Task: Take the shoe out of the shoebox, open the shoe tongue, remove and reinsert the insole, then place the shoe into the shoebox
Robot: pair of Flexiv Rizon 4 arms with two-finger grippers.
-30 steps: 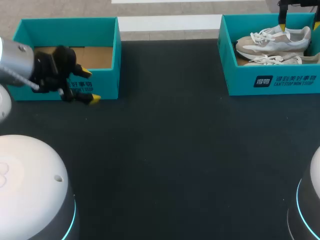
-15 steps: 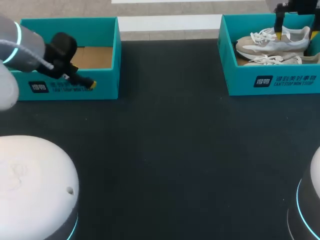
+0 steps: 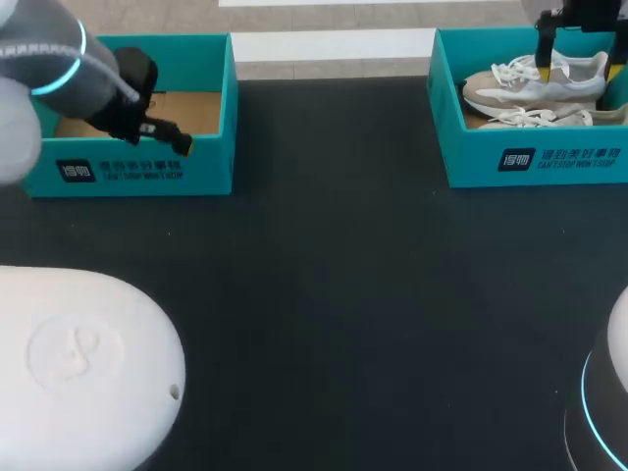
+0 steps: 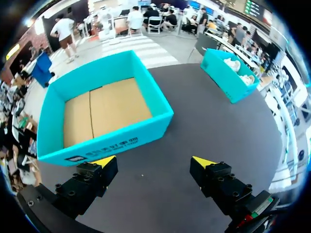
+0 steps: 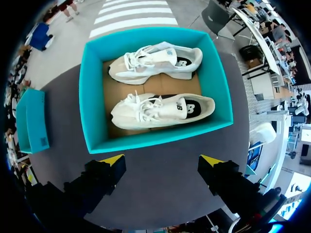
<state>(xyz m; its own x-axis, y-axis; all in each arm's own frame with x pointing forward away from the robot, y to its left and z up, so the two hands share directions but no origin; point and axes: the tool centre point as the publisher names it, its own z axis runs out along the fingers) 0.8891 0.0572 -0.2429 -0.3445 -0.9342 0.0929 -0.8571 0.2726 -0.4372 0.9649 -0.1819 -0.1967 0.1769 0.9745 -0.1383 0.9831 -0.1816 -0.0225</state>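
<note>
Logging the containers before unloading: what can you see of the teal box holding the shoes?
The teal cardboard shoebox, open-topped and rectangular, has a brown floor and print on one long outer wall. It sits flat on the dark table. Two white lace-up sneakers lie inside, side by side, toes toward the same end.

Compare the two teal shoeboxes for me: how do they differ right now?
The left shoebox is empty down to bare cardboard; the right shoebox holds two white shoes standing on their soles. The left shoebox sits at the table's rear left, the right shoebox at its rear right. Both are teal, lidless and printed on the front wall.
</note>
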